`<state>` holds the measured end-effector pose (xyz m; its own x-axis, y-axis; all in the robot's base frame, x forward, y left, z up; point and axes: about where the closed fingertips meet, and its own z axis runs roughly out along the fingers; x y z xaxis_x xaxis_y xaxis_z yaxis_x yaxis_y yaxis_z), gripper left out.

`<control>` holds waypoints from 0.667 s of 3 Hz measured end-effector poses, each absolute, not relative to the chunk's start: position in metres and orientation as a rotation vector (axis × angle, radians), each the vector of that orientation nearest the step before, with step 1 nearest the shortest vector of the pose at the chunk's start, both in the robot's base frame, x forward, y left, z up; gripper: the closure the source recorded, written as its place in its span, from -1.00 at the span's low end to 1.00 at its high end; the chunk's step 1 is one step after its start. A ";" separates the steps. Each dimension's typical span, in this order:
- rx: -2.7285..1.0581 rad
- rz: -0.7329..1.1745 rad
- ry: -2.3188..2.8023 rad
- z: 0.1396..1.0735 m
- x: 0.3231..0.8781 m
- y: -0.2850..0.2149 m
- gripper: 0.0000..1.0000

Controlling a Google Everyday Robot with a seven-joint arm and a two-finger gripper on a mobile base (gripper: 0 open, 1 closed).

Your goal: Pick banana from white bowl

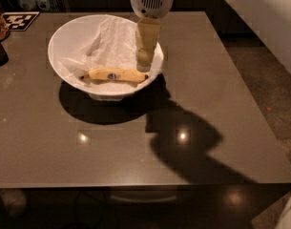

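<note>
The banana [117,75], a single yellow, slightly curved fruit with dark tips and a small blue sticker [112,76] at its middle, lies on its side low against the near wall of the bowl, its length running left to right. Nearest to us is the front edge of the smooth grey-brown desk [88,161], with two small bright glints of light on its top and a broad dark shadow [192,147] spread to the right of centre. Behind that stands the wide, round white bowl [57,56] with flaring sides, lined with crumpled white paper or cloth [107,37] and casting its own dark shadow in front of its base. The hand [143,63], pale beige below a rounded white wrist housing [152,1], hangs tip-down over the right side of the bowl, its tip just above the right end of the banana. We cannot tell whether it touches the fruit, nor whether the hand is wide or narrow. Farther back, at the far left corner of the desk, lies a flat black-and-white patterned marker card [20,19].
</note>
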<state>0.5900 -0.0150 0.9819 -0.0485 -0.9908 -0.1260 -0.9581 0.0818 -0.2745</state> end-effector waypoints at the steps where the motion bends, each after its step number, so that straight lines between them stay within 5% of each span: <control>1: -1.926 -0.124 2.062 0.980 0.600 -0.005 -1.00; 2: -1.996 -0.076 2.019 0.969 0.617 0.024 -1.00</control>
<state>0.6168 0.0236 0.9685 0.0107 -0.9847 -0.1739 -0.9688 0.0329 -0.2456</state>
